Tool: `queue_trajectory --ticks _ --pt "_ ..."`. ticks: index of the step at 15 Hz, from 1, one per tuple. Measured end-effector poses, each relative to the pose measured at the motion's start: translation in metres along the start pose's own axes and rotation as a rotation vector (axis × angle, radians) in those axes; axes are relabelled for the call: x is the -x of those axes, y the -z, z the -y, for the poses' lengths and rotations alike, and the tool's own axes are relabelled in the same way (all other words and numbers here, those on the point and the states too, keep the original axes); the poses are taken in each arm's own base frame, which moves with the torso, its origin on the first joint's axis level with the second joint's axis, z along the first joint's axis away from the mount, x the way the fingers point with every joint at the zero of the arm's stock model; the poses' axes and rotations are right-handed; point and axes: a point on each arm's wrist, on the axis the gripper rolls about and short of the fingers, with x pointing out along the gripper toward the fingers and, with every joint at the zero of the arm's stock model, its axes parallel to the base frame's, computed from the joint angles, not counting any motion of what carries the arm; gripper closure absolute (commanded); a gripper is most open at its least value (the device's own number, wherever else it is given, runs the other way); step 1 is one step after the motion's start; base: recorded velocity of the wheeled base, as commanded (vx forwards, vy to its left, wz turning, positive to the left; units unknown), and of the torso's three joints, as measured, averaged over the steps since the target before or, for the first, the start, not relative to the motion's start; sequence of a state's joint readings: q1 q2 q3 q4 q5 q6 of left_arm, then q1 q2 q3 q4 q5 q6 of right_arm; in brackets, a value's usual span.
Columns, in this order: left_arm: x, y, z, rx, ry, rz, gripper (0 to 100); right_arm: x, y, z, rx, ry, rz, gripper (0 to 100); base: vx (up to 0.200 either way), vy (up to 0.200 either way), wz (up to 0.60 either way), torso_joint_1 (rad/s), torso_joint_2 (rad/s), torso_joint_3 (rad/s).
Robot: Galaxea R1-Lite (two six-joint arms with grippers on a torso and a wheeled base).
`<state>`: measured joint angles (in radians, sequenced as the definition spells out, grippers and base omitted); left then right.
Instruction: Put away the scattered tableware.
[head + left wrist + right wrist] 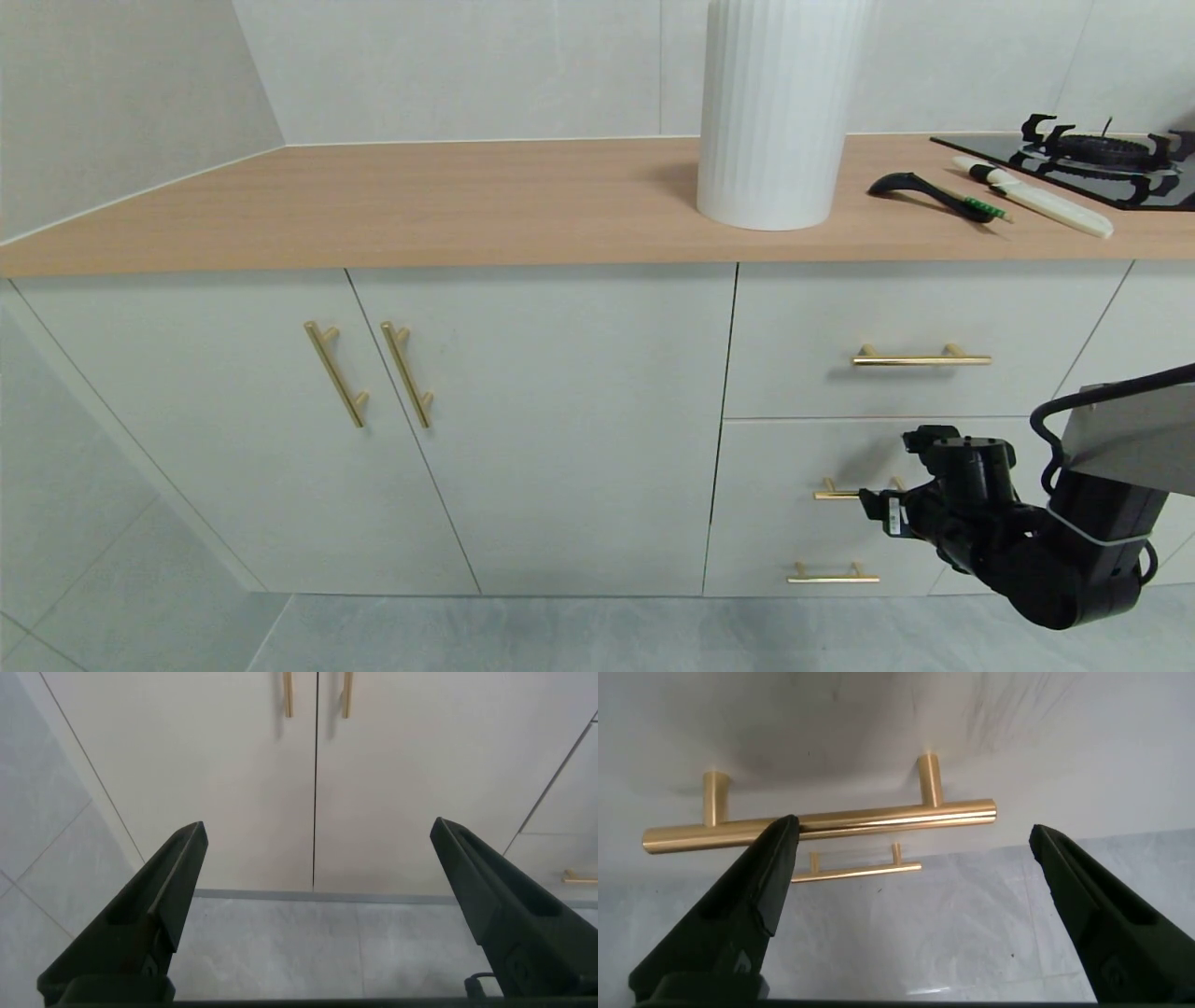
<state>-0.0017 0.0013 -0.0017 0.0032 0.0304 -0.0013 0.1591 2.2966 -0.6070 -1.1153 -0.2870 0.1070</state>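
On the wooden counter (pixel 420 205), right of a tall white ribbed container (pixel 773 112), lie a black spoon (pixel 920 189), a thin green-handled utensil (pixel 985 207) and a white knife (pixel 1046 201). My right gripper (pixel 882 499) hangs low at the drawer stack, far below the tableware. It is open (pixel 913 831), and the middle drawer's gold handle (pixel 822 826) lies just ahead between its fingers, untouched. My left gripper (pixel 318 829) is open and holds nothing, facing the foot of the double cabinet doors (pixel 315 784).
A black gas stove (pixel 1092 154) sits at the counter's far right. The top drawer handle (pixel 921 358) and bottom drawer handle (pixel 833 578) are gold bars; the cabinet doors carry two vertical gold handles (pixel 336 373). All drawers and doors are closed. Grey tiled floor (pixel 280 952) below.
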Motion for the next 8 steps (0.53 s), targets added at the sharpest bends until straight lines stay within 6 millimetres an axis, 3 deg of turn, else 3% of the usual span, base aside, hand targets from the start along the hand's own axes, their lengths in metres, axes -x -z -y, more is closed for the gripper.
queue_trajectory --ticks 8 --pt "0.0000 0.0000 0.0000 0.000 0.000 0.000 0 -0.0018 0.0045 -0.0001 0.006 0.002 -0.018 0 0.000 0.000 0.00 0.000 0.00 0.000"
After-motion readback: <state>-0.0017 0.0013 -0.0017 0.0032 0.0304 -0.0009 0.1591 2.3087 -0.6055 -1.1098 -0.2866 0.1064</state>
